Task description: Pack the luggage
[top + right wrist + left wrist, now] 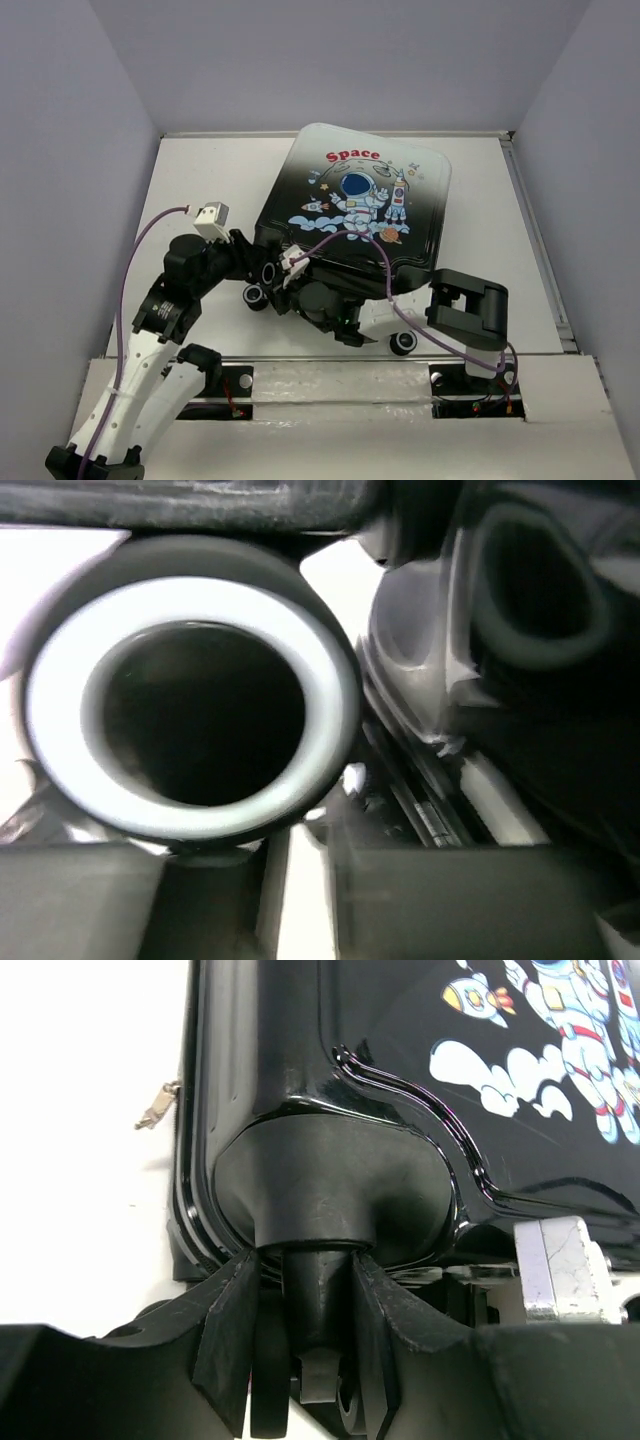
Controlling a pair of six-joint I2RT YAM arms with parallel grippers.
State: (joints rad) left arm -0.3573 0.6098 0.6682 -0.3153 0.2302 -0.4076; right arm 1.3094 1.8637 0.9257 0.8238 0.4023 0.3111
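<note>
The luggage (355, 195) lies shut and flat on the table, astronaut and red "Space" print facing up. My left gripper (318, 1350) is at its near left corner, its fingers (232, 1335) pressed on either side of the black wheel stem (318, 1295), with the wheel (257, 296) below it. My right gripper (300, 880) is low at the near edge, blurred, right beside a white-ringed wheel (190, 700). Its jaws stand a narrow gap apart with only white table showing between them. In the top view the right gripper's fingers show to the left of its wrist (325, 300).
A metal zipper pull (155, 1107) hangs on the luggage's left side. Another wheel (403, 343) sticks out at the near right corner. The right arm's black elbow (470, 308) hangs over the table's near right. White walls (120, 160) close in the table.
</note>
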